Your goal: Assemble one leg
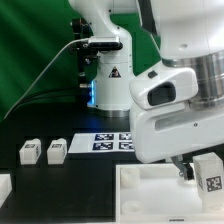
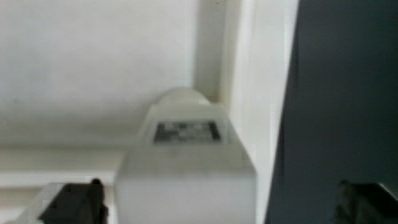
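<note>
The jaws are seen spread apart, with nothing clamped. The leg is flanked by them with gaps on either side, at the white tray's corner on the exterior view's right.

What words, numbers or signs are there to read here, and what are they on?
No words or numbers can be read.
Warning triangle on the robot's base: its symbol is too small to read.
Black-and-white square tags on the marker board, the two loose legs and the leg beneath the arm: patterns, not letters.
</note>
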You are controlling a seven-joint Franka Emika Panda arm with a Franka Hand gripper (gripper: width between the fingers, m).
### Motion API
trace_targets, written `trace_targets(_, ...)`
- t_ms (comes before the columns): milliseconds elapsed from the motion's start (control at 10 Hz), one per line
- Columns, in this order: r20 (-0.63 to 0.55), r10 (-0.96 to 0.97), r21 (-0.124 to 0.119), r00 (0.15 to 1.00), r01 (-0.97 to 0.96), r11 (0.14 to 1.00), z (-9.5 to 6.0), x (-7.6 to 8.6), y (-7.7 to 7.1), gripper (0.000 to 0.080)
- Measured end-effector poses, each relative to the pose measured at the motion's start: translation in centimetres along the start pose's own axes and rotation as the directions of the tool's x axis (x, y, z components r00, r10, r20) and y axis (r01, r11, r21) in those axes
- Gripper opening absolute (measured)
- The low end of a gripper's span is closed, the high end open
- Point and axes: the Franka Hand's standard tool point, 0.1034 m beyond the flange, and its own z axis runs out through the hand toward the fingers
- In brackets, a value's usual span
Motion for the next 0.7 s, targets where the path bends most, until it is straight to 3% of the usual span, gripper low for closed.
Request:
trace_targets(200,0.002,0.010,0.000,1.000,-0.010,1.000,0.14,-0.12,-0.06,0.0649)
trace_targets(400,0.002,0.011,0.000,1.000,-0.011,1.000,0.15,-0.13,-0.05,0.0377)
trace_targets(500,0.002,0.012,-0.003,1.000,-0.012,1.000,0.14,-0.12,0.15,0.0297)
trace_targets(700,0.002,0.056,-0.002,0.998,-0.056,0.998,0.15,-0.13,0.18,0.0297)
